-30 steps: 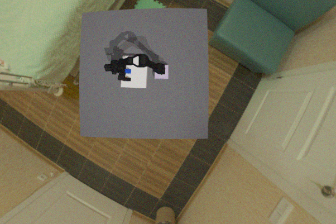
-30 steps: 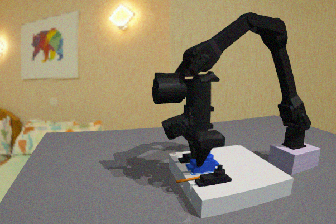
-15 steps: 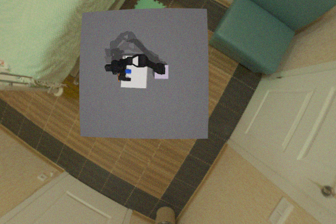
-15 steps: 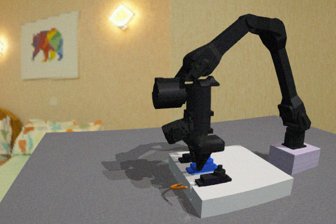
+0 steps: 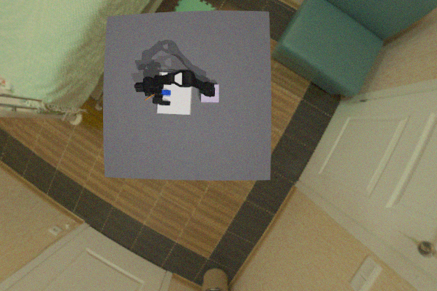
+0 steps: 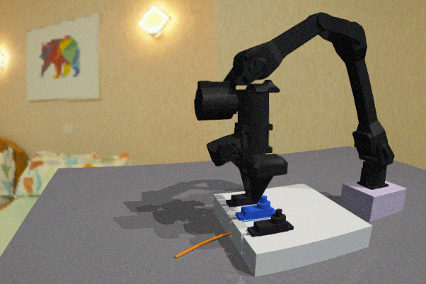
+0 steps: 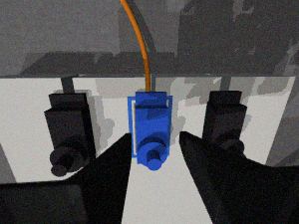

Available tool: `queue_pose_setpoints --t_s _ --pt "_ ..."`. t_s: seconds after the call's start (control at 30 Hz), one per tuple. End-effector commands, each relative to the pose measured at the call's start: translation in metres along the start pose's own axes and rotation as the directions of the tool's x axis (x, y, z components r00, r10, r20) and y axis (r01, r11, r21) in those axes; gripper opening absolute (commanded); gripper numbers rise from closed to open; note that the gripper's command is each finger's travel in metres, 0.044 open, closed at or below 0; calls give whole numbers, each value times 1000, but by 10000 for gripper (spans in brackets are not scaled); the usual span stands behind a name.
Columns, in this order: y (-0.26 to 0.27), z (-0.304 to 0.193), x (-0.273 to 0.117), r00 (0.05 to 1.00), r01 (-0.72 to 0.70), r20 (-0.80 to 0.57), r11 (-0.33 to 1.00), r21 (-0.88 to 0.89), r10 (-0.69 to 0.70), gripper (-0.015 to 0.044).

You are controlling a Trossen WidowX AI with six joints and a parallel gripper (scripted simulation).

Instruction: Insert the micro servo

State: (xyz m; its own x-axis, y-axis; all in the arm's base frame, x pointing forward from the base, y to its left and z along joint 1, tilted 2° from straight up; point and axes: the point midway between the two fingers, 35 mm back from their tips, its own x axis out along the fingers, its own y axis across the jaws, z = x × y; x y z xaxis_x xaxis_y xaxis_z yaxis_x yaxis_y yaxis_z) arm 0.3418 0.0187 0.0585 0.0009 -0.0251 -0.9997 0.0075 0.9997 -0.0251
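Observation:
The blue micro servo (image 5: pixel 165 92) (image 6: pixel 256 212) (image 7: pixel 151 120) sits low in the marked pocket of the white deck (image 5: pixel 178 107) (image 6: pixel 318 219) (image 7: pixel 164 203), shaft up, at about the height of its black neighbours. The blue pocket outline (image 7: pixel 130 118) shows around it, with a thin pale line at its left. Whether both ears lie perfectly flat is too small to tell. The orange cable (image 5: pixel 149 97) (image 6: pixel 202 243) (image 7: pixel 142 44) runs straight out past the deck edge on the notch side; the servo hides part of the notch. My gripper (image 6: pixel 257 200) (image 7: pixel 155 137) is open, its fingers apart from the servo on either side.
One black servo (image 6: pixel 270 226) (image 7: pixel 70 123) and another black servo (image 6: pixel 238 200) (image 7: pixel 226 115) flank the blue one, close outside my fingers. The arm's lilac base block (image 5: pixel 210 99) (image 6: pixel 389 201) stands beyond the deck. The grey table (image 5: pixel 189 144) (image 6: pixel 106 247) surrounds the deck.

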Motion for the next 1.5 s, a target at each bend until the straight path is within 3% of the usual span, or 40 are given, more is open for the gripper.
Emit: queue_pose_setpoints --t_s 0.0,0.33,0.43,0.63,0.87,1.47 --pt "0 0 -6 1000 -1 5 1000 -5 1 187" --pt "1 -77 -56 1000 -1 -2 1000 -4 1 440" --pt "0 -104 -68 1000 -2 -4 1000 -5 2 440" --pt "0 -105 -74 1000 -1 -3 1000 -6 1 440" --pt "-1 -104 -120 1000 -1 11 1000 -10 1 440" --pt "-1 -104 -120 1000 -1 11 1000 -10 1 440"
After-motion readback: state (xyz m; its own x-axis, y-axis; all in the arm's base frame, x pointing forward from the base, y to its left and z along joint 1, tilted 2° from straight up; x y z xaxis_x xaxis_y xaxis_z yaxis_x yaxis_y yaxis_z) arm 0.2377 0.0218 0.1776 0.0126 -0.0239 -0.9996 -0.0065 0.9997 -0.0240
